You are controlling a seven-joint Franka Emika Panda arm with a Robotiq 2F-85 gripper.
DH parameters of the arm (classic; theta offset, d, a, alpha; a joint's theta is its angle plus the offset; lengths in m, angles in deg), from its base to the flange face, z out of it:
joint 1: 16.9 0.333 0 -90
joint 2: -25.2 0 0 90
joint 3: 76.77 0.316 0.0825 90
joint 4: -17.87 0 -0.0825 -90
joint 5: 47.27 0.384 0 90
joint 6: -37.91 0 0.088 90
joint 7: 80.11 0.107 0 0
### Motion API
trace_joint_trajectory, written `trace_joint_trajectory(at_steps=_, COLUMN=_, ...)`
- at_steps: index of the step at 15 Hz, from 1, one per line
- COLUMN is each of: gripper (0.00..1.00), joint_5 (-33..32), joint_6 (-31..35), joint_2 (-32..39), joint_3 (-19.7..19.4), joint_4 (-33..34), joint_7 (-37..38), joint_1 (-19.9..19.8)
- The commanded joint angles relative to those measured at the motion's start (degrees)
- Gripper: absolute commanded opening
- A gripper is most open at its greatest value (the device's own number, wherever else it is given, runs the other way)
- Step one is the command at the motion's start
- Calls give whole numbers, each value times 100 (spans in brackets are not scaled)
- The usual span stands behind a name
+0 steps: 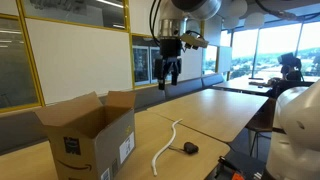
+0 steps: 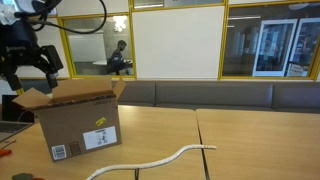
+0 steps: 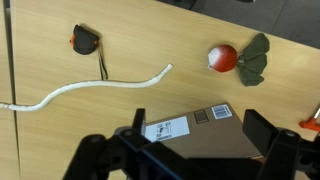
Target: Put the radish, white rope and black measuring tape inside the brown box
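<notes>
Wrist view, near first: my gripper (image 3: 197, 135) hangs over the brown box (image 3: 225, 143) with jaws spread wide and nothing in them, and the box's white label shows between my fingers. Past the box on the wooden table (image 3: 40, 140) lies the white rope (image 3: 95, 88), wavy and stretched sideways. Beyond it sits the black measuring tape (image 3: 85, 40), and well apart from that the radish (image 3: 223, 57), leaves pointing away from the rope, all three outside the box. Both exterior views show me high above the table, the box top open, the rope near the box.
</notes>
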Motion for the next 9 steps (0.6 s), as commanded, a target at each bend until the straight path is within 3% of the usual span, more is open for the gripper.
trace_joint_trajectory(at_steps=1, gripper=100, joint_5=-13, joint_6=-17, joint_2=5, joint_3=-17, joint_4=51, joint_7=12, joint_1=21)
trace_joint_trajectory(at_steps=9, gripper=100, joint_5=20, joint_6=121, joint_2=-65, joint_3=-21, joint_4=37, joint_7=6, joint_1=35)
